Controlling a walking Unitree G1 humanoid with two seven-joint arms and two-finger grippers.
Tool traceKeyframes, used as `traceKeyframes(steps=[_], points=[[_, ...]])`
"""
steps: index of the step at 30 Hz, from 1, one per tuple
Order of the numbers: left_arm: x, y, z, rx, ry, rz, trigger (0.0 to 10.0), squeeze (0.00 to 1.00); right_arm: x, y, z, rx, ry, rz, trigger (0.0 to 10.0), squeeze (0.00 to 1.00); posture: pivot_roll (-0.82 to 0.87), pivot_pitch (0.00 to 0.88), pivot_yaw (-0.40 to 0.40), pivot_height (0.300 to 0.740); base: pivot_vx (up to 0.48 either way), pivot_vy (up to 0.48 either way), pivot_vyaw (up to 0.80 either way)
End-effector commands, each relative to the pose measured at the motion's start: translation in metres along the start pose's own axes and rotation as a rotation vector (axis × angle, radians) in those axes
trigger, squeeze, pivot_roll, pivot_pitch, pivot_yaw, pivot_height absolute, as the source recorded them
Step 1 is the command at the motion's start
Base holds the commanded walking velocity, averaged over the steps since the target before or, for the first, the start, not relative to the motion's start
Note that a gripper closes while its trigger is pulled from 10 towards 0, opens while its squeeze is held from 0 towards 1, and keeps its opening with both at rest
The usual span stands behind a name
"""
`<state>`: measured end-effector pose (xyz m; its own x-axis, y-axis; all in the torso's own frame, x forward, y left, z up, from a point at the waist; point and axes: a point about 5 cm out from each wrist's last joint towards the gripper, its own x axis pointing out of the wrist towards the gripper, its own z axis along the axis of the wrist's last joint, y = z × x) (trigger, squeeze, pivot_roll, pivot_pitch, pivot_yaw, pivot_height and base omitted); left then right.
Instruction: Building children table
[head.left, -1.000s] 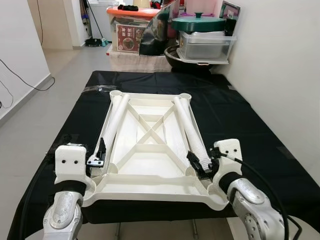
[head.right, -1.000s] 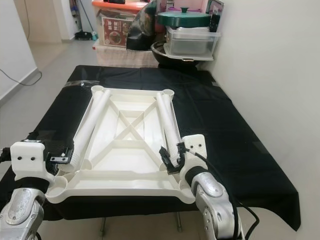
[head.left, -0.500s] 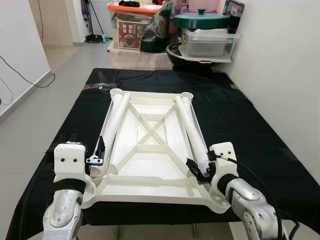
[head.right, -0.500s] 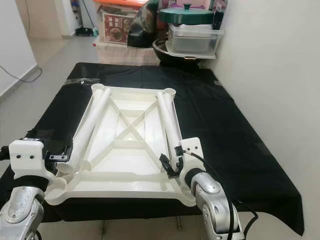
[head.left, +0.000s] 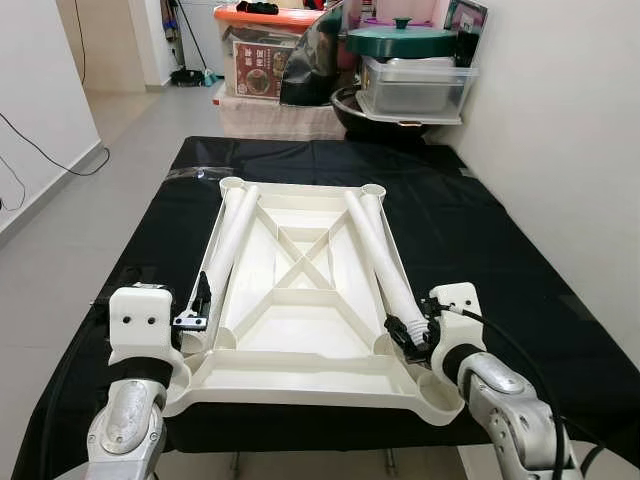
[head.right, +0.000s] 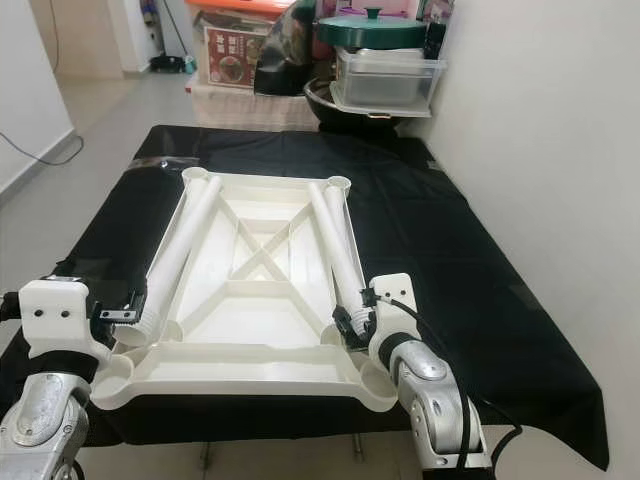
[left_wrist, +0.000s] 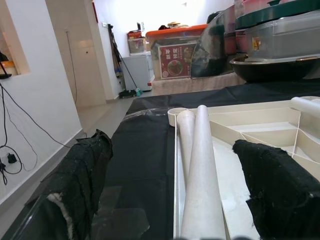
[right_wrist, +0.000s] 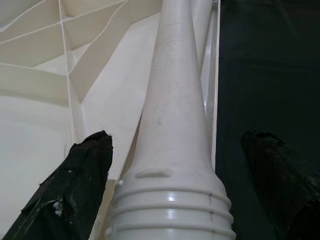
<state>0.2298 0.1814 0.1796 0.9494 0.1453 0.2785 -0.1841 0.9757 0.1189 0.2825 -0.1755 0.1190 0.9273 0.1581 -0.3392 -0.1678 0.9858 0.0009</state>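
Your right pincer (right_wrist: 170, 200) stands wide around the threaded end of the right white plastic table leg (head.left: 382, 266), fingers apart from it. Your left pincer (left_wrist: 200, 200) is wide too, above the near end of the left white plastic leg (head.left: 229, 258). Both legs lie inside the upturned white ribbed plastic tabletop (head.left: 300, 375), which rests on the black-covered worktop (head.left: 480, 250).

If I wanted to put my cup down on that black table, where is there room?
The black cloth lies bare between the upturned white tabletop and the wall, and beyond the tabletop's far edge. The near corners are crowded: the left hand hovers above a white leg and the right hand straddles another there.
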Motion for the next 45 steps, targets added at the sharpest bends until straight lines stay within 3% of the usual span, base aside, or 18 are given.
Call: traceKeyframes(steps=[1,8,12,13,14,15,25,28,32,34,35,36,38,39,40,41,43,45], points=[[0.000,-0.002,-0.003,0.002,0.021,-0.009,10.0,0.00,0.001,0.003,-0.010,0.005,0.042,0.021,10.0,0.00,0.07,0.000,-0.104,0.740,0.000,0.000,0.00],[0.001,-0.003,-0.004,0.005,0.027,-0.021,10.0,0.00,0.000,0.003,-0.020,0.004,0.104,0.022,10.0,0.00,0.07,0.000,-0.101,0.740,0.000,0.000,0.00],[0.002,-0.004,-0.004,0.005,0.028,-0.024,10.0,0.00,0.000,0.001,-0.022,0.010,0.117,0.012,8.5,0.00,0.07,0.000,-0.104,0.740,0.000,0.000,0.00],[0.002,-0.004,-0.004,0.006,0.028,-0.025,10.0,0.00,0.000,0.001,-0.023,0.016,0.116,0.009,1.0,0.00,0.08,0.000,-0.103,0.740,0.000,0.000,0.00],[0.002,-0.004,-0.004,0.006,0.028,-0.025,10.0,0.00,0.000,0.001,-0.023,0.016,0.116,0.009,1.0,0.00,0.08,0.000,-0.103,0.740,0.000,0.000,0.00],[0.002,-0.004,-0.004,0.007,0.028,-0.025,10.0,0.00,0.000,0.000,-0.021,0.022,0.105,0.006,0.1,0.00,0.08,0.000,-0.103,0.740,0.000,0.000,0.00],[0.003,-0.004,-0.005,0.009,0.026,-0.030,10.0,0.00,0.001,0.002,-0.009,0.050,0.006,0.005,0.0,0.00,0.08,0.000,-0.100,0.740,0.000,0.000,0.00],[0.005,-0.003,-0.004,0.007,0.021,-0.034,10.0,0.00,-0.001,0.003,0.005,0.078,-0.087,0.020,0.0,0.00,0.07,0.000,-0.097,0.740,0.000,0.000,0.00],[0.008,-0.002,-0.005,-0.087,0.042,-0.030,10.0,0.00,-0.004,0.007,0.025,0.151,-0.212,0.082,0.0,0.00,0.07,0.000,-0.094,0.740,0.000,0.000,0.00],[0.011,-0.003,-0.005,-0.159,0.052,-0.057,10.0,0.00,-0.007,0.010,0.036,0.187,-0.274,0.136,0.0,0.00,0.07,0.000,-0.092,0.740,0.000,0.000,0.00],[0.015,-0.005,-0.004,-0.252,0.066,-0.104,10.0,0.00,-0.010,0.012,0.047,0.223,-0.337,0.205,0.0,0.00,0.07,0.000,-0.093,0.740,0.000,0.000,0.00],[0.015,-0.005,-0.004,-0.252,0.066,-0.104,10.0,0.00,-0.010,0.012,0.047,0.223,-0.337,0.205,0.0,0.00,0.07,0.000,-0.093,0.740,0.000,0.000,0.00],[0.020,-0.010,-0.001,-0.404,0.085,-0.185,10.0,0.00,-0.014,0.015,0.058,0.257,-0.398,0.310,0.0,0.00,0.07,0.000,-0.095,0.740,0.000,0.000,0.00],[0.020,-0.010,-0.001,-0.404,0.085,-0.185,10.0,0.00,-0.014,0.015,0.058,0.257,-0.398,0.310,0.0,0.00,0.07,0.000,-0.095,0.740,0.000,0.000,0.00],[0.023,-0.017,0.009,-0.630,0.078,-0.283,10.0,0.00,-0.019,0.020,0.062,0.291,-0.423,0.461,0.0,0.00,0.07,0.000,-0.096,0.740,0.000,0.000,0.00],[0.023,-0.017,0.009,-0.630,0.078,-0.283,10.0,0.00,-0.019,0.020,0.062,0.291,-0.423,0.461,0.0,0.00,0.07,0.000,-0.096,0.740,0.000,0.000,0.00],[0.024,-0.024,0.016,-0.805,0.071,-0.362,10.0,0.00,-0.025,0.025,0.060,0.309,-0.413,0.606,0.0,0.00,0.06,0.000,-0.095,0.740,0.000,0.000,0.00],[0.024,-0.025,0.018,-0.841,0.069,-0.382,10.0,0.00,-0.027,0.026,0.058,0.303,-0.405,0.649,0.0,0.00,0.06,0.000,-0.094,0.740,0.000,0.000,0.00]])
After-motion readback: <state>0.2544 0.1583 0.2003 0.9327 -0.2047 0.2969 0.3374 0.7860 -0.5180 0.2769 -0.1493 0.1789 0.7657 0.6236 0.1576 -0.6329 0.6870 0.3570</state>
